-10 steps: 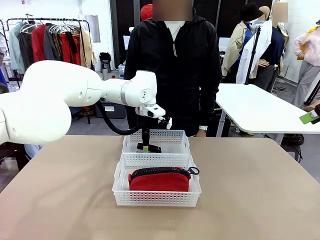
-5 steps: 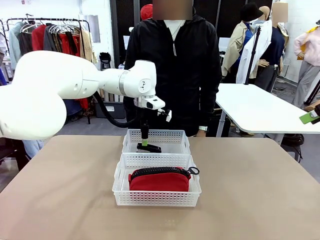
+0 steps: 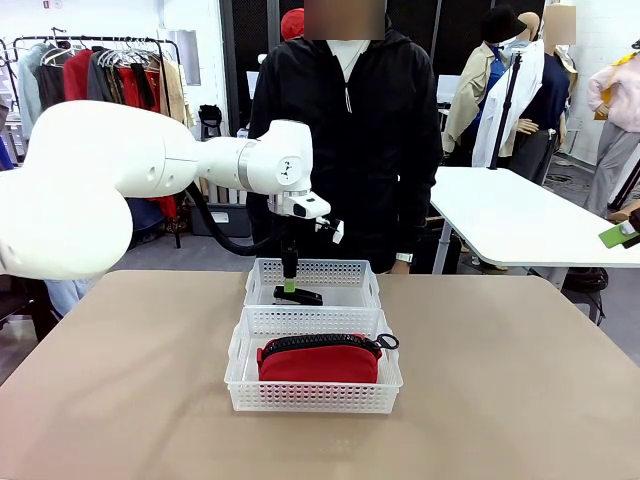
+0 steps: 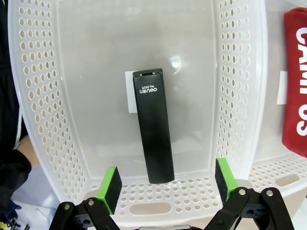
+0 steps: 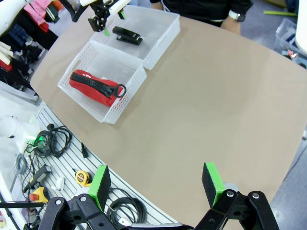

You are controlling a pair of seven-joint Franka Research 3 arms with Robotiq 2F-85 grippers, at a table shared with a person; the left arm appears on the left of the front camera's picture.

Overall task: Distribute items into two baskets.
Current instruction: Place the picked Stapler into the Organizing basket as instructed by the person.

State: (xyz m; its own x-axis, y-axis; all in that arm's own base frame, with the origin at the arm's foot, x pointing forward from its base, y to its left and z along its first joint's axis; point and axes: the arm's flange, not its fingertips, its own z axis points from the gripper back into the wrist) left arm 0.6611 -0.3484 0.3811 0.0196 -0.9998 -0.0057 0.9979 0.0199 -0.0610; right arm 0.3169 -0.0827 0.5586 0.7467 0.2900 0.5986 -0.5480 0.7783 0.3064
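Observation:
Two white lattice baskets stand end to end at the table's middle. The near basket (image 3: 314, 395) holds a red pouch (image 3: 318, 362) with a black zipper. In the far basket (image 3: 313, 272) lies a black stapler (image 3: 298, 295), seen flat on the basket floor in the left wrist view as a black stapler (image 4: 153, 124). My left gripper (image 3: 288, 285) hangs just above the stapler, open and holding nothing; its green pads (image 4: 110, 188) stand wide over the far basket's wall (image 4: 43, 105). My right gripper (image 5: 156, 184) is open, high above the table's edge. The right wrist view shows both the red pouch (image 5: 93, 86) and the stapler (image 5: 127, 35).
A person in a black jacket (image 3: 345, 130) stands at the far side, close behind the far basket. A second white table (image 3: 520, 215) stands at the right rear. Bare tabletop (image 3: 500, 380) lies left and right of the baskets. Tools and cables (image 5: 53, 158) lie below the table's edge.
My left arm has lifted a little and shifted slightly left above the far basket. The stapler stays lying in it.

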